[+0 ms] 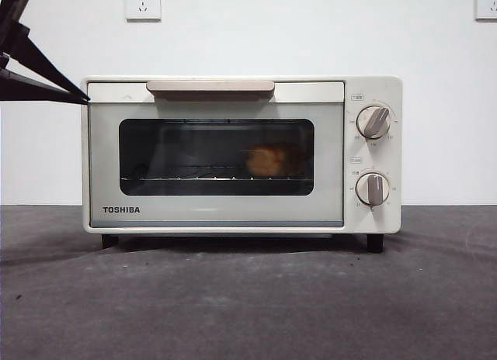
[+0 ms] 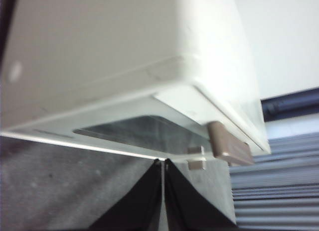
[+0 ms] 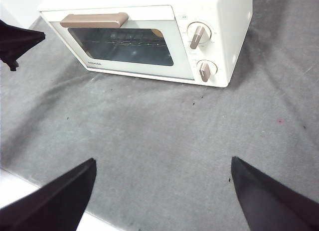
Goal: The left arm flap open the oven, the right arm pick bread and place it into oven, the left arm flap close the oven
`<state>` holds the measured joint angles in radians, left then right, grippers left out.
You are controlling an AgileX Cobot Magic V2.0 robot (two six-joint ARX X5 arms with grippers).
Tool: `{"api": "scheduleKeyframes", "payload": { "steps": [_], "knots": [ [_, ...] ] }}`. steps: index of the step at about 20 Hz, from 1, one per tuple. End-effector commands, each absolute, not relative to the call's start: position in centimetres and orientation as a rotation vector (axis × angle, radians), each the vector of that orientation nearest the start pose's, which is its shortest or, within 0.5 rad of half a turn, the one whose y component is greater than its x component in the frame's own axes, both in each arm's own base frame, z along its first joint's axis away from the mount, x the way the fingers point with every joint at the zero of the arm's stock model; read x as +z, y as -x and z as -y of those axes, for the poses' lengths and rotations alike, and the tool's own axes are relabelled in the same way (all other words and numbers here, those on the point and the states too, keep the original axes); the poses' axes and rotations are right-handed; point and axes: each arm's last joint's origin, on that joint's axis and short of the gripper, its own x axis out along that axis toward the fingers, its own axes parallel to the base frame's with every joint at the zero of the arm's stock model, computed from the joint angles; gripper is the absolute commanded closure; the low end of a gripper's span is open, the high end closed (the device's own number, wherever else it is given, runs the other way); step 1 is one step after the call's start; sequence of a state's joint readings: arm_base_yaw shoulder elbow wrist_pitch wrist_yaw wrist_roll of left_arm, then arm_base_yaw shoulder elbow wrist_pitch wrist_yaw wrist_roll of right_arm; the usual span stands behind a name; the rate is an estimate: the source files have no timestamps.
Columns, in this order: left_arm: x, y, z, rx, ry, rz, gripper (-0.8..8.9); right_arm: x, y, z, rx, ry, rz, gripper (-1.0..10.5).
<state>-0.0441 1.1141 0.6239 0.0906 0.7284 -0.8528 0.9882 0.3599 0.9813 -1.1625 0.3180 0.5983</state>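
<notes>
The cream-white TOSHIBA oven stands in the middle of the grey table with its glass door shut. The orange-brown bread lies on the rack inside, behind the window, toward the right. My left gripper is shut and empty, with its tips at the oven's upper left front corner. In the left wrist view its jaws meet just before the door's edge, near the beige handle. My right gripper is open and empty, held back above the table in front of the oven. That view also shows the left gripper.
The grey mat covers the table in front of the oven. A white wall with two sockets stands behind. The table's near edge shows in the right wrist view.
</notes>
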Motion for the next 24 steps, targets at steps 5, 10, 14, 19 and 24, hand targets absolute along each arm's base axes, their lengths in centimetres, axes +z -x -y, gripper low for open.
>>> {"api": "scheduleKeyframes", "payload": {
  "steps": [5, 10, 14, 19, 24],
  "knots": [
    [29.6, -21.6, 3.0, -0.68, 0.722, -0.503, 8.01, 34.6, -1.8, -1.1, 0.536, -0.208, -0.551, 5.2],
    [33.0, -17.0, 3.2, -0.779, 0.399, -0.324, 8.01, 35.5, -2.0, -1.5, 0.594, -0.13, -0.435, 5.3],
    [33.5, -14.0, 3.1, -0.765, 0.334, -0.314, 8.01, 36.1, -2.2, -1.7, 0.621, -0.117, -0.358, 5.9],
    [33.4, -11.4, 2.8, -0.706, 0.318, -0.33, 8.01, 36.1, -2.2, -1.7, 0.622, -0.114, -0.355, 8.1],
    [33.6, -10.7, 2.8, -0.691, 0.306, -0.307, 8.01, 36.0, -2.2, -1.5, 0.576, -0.102, -0.356, 9.4]
  ]
}}
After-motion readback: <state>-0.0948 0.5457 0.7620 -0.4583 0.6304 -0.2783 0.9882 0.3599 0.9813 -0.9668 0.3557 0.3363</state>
